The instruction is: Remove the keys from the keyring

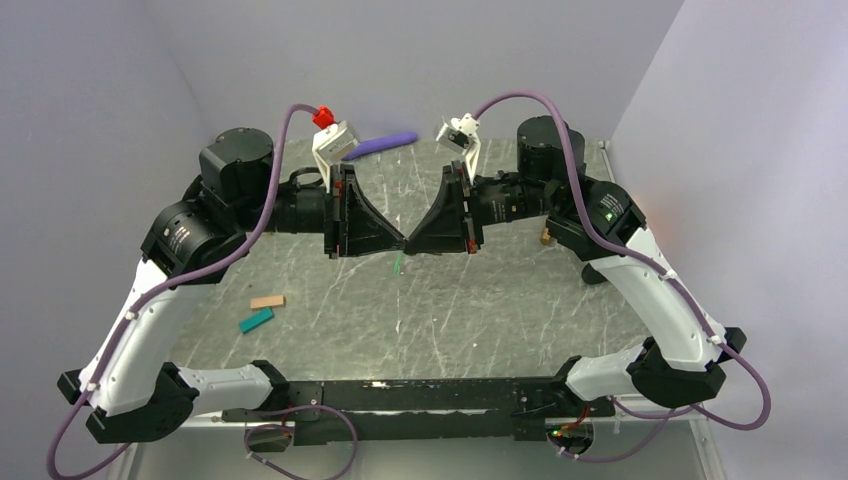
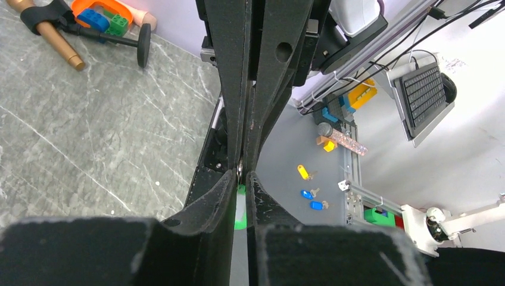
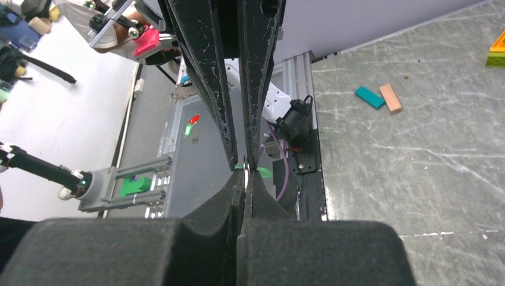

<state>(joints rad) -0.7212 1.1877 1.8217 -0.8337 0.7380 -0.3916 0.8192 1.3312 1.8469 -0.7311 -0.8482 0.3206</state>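
Over marbled table (image 1: 500, 300), mid-frame, clamped keyring (image 2: 240, 169) tip-to-tip in left gripper (image 2: 240, 176) and right gripper (image 3: 245, 173), green key dangling below; mid-removal, needed careful prying next

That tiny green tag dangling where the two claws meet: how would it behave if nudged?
Probably light: the green tag is far smaller than the teal block. It hangs below where left gripper meets right gripper, so likely swings. It looks thin, perhaps awkward to pinch.

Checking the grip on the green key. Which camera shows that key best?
Left wrist: the green key shows as a bright strip seen between the fingers of the left gripper. Top external shows only a thin sliver under the meeting fingertips. Right wrist shows small green bits beside the right gripper.
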